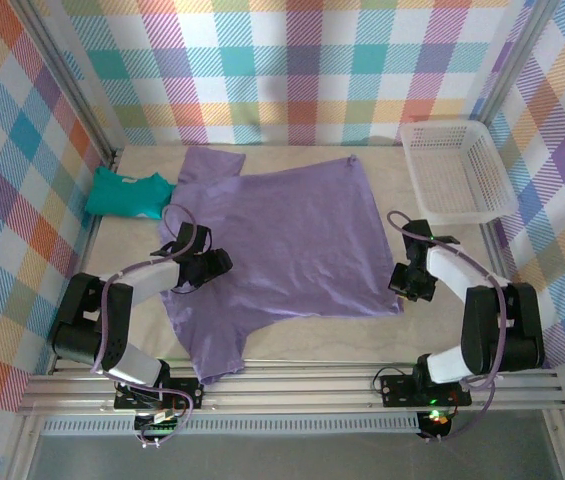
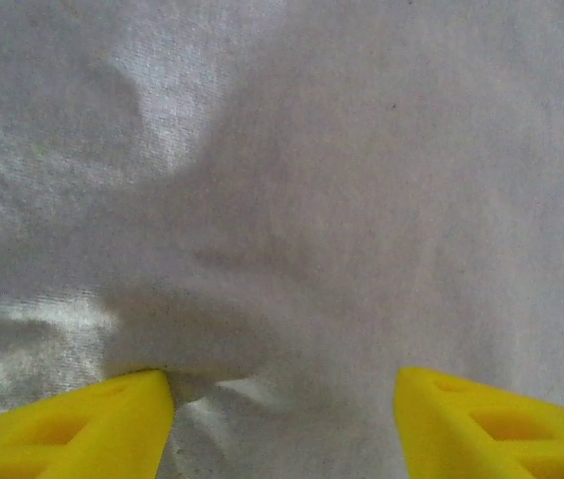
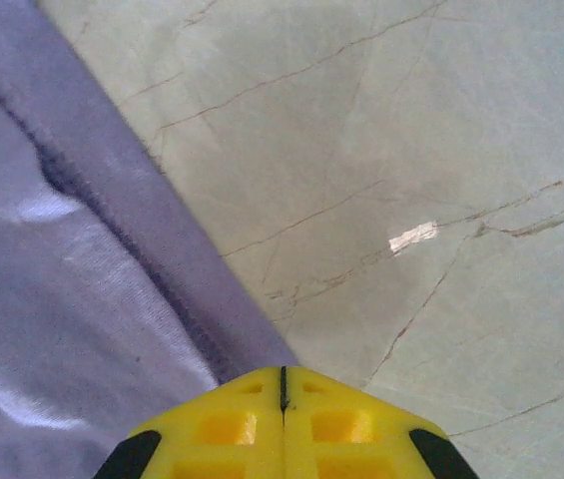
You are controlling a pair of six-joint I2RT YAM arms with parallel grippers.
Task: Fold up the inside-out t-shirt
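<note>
The lavender-purple t-shirt [image 1: 292, 240] lies spread flat across the middle of the table, one sleeve at the back left and another hanging toward the front left. My left gripper [image 1: 220, 262] is down on its left side, open, and its yellow fingers [image 2: 92, 429] stand wide apart with pale fabric [image 2: 341, 200] lightly puckered between them. My right gripper [image 1: 405, 285] sits at the shirt's right edge near the front corner. Its yellow fingertips [image 3: 282, 384] are shut together right over the stitched hem [image 3: 112, 220]; no fabric shows between them.
A teal-green folded garment [image 1: 127, 193] lies at the back left. A white plastic basket [image 1: 457, 170] stands at the back right. Bare marbled tabletop [image 3: 411, 150] runs right of the shirt and along the front edge [image 1: 312, 335]. Plaid walls enclose the table.
</note>
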